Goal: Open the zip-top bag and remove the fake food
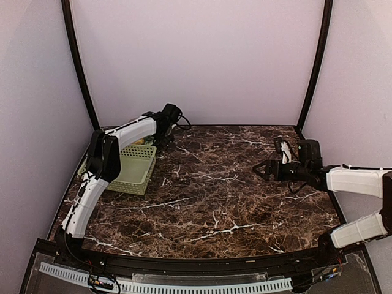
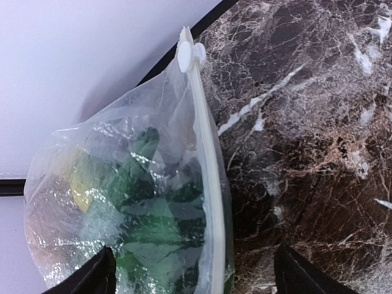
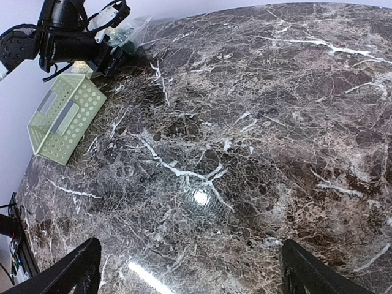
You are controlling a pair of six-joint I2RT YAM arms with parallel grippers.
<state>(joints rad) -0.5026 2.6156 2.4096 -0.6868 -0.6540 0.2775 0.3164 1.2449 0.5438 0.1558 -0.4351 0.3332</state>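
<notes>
Zip-top bag [image 2: 116,135] at far-left corner of marble table [image 2: 306,122], close to the wall, just past pale green basket [image 3: 64,116]. Whitish zip strip [image 2: 205,153] along the edge facing open table, slider [image 2: 187,52] at its far end; sealed or not, can't tell. Fake food [image 2: 147,208] inside the bag: green leafy piece plus yellow piece [image 2: 82,184] beside it, rest blurred by plastic. Left gripper [image 2: 195,278] spread wide, fingers [image 2: 95,275] either side of the bag's near end, contact not discernible. Right gripper [image 1: 269,160] likewise apart, holding nothing, hovering over bare marble on the right side, well apart from the bag.
</notes>
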